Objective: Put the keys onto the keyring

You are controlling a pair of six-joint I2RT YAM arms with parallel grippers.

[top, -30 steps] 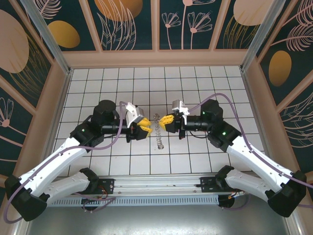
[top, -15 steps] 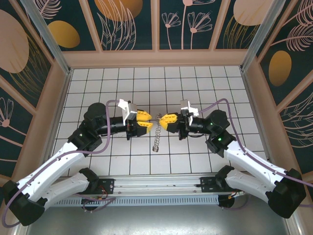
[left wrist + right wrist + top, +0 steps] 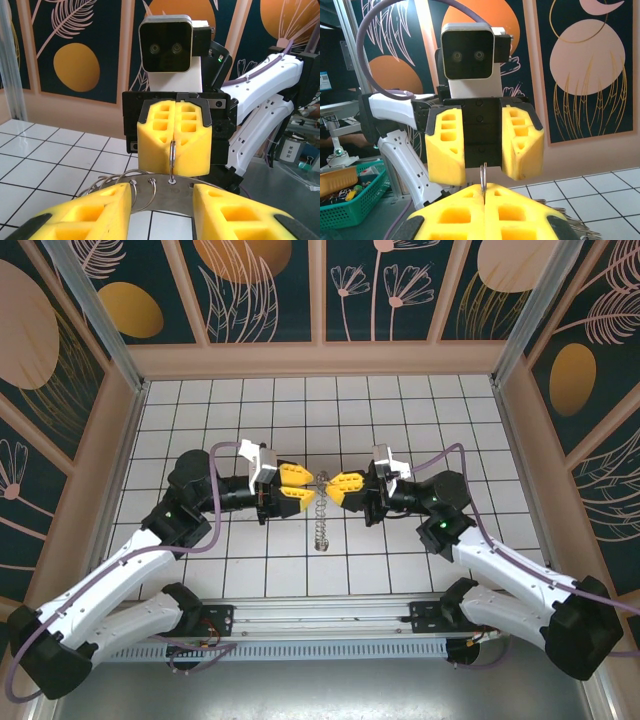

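My two grippers meet tip to tip over the middle of the tiled floor, the left gripper (image 3: 296,490) facing the right gripper (image 3: 344,485). The keyring (image 3: 319,520) hangs between them as a thin silvery coil well above the tiles. Seen from the left wrist, the keyring (image 3: 170,186) is a flat curved metal band with holes and several wire loops, and my left gripper (image 3: 161,196) is partly open next to it. Opposite, the right gripper (image 3: 173,145) is shut on a small split ring (image 3: 172,160) threaded through one hole. That split ring (image 3: 482,177) stands up from the right gripper (image 3: 484,197). The keys are hidden.
The white tiled floor (image 3: 400,410) is boxed in by tan walls (image 3: 320,358) with patterned panels above. A metal rail (image 3: 320,625) runs along the near edge between the arm bases. A green basket (image 3: 350,205) of small items stands beyond the enclosure.
Both grippers have rolled and risen a little. The keyring's coil now hangs straighter and a little higher between them.
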